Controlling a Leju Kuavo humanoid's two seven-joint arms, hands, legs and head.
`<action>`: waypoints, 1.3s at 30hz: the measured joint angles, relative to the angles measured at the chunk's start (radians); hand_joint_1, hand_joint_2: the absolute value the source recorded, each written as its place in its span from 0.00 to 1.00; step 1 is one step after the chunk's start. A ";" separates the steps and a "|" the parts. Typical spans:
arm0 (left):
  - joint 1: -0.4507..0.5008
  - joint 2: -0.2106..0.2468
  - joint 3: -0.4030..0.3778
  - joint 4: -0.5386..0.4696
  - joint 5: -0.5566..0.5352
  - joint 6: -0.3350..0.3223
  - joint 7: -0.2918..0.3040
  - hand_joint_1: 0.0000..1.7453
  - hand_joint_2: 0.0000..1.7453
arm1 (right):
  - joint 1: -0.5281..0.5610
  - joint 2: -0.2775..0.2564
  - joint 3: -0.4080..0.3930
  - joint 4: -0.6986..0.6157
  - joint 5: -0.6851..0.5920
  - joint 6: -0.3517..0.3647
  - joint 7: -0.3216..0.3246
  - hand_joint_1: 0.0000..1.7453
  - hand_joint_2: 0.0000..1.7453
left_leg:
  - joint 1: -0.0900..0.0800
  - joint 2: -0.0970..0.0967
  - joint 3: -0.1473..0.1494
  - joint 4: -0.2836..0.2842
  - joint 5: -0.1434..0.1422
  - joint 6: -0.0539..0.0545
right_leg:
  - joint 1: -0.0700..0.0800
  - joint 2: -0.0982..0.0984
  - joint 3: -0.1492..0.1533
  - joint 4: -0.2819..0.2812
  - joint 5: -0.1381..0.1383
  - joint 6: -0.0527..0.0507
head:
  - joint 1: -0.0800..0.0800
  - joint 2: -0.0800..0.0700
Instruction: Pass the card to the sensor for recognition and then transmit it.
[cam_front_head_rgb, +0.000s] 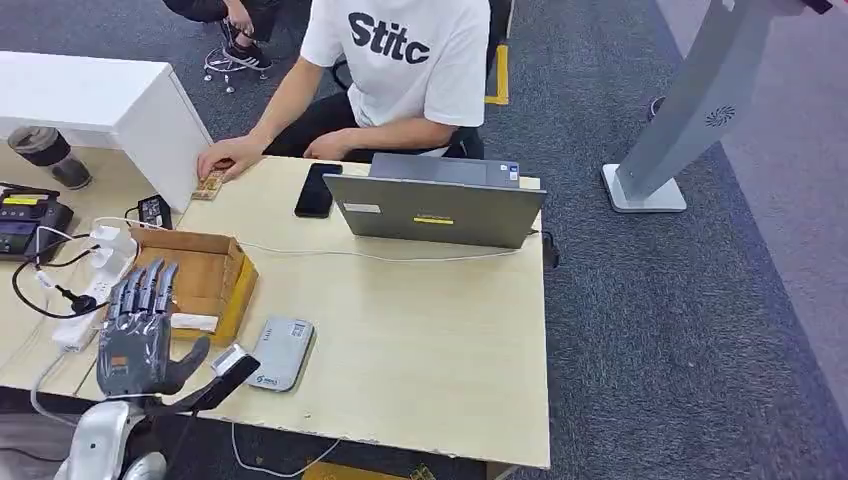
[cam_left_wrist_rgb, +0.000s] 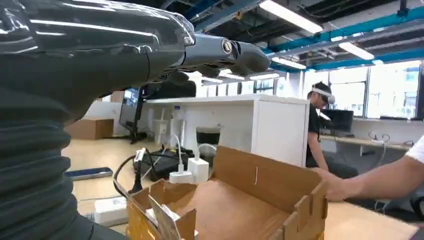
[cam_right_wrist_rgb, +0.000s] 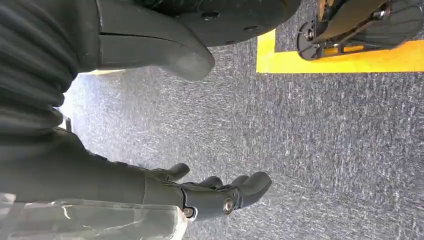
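Note:
A white card (cam_front_head_rgb: 195, 322) lies inside the open cardboard box (cam_front_head_rgb: 212, 262), at its near edge; in the left wrist view the card (cam_left_wrist_rgb: 167, 220) leans against the wall of the box (cam_left_wrist_rgb: 270, 182). The grey flat sensor (cam_front_head_rgb: 280, 352) lies on the table just right of the box. My left hand (cam_front_head_rgb: 140, 335) hovers at the table's near left corner, fingers straight and spread, thumb out toward the sensor, holding nothing. My right hand (cam_right_wrist_rgb: 210, 192) hangs over grey carpet with its fingers loosely extended and nothing in it.
A person in a white shirt sits at the far side, one hand (cam_front_head_rgb: 225, 158) on a small wooden item. A laptop (cam_front_head_rgb: 435, 205) and a black phone (cam_front_head_rgb: 315, 190) lie near them. A power strip (cam_front_head_rgb: 95, 275) with cables and a white cabinet (cam_front_head_rgb: 100, 100) stand left.

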 joint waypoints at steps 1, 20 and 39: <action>0.000 0.007 0.000 -0.002 0.011 -0.012 -0.004 0.00 1.00 | 0.000 0.000 -0.001 0.000 0.000 0.000 0.000 0.00 1.00 | 0.000 0.000 0.000 0.000 0.000 0.000 | 0.000 0.000 0.000 0.000 0.000 0.000 | 0.000 0.000; -0.102 0.178 0.085 0.049 0.175 -0.295 -0.048 0.00 1.00 | 0.002 0.000 -0.018 0.000 0.005 0.013 0.003 0.00 1.00 | 0.001 0.000 0.000 0.000 0.000 -0.001 | 0.000 0.000 0.000 0.000 0.000 0.000 | 0.000 0.000; -0.124 0.189 0.085 0.097 0.173 -0.294 -0.050 0.00 1.00 | 0.002 0.000 -0.018 0.000 0.005 0.012 0.003 0.00 1.00 | 0.000 0.000 0.000 0.000 0.000 -0.001 | 0.000 0.000 0.000 0.000 0.000 0.000 | 0.000 0.000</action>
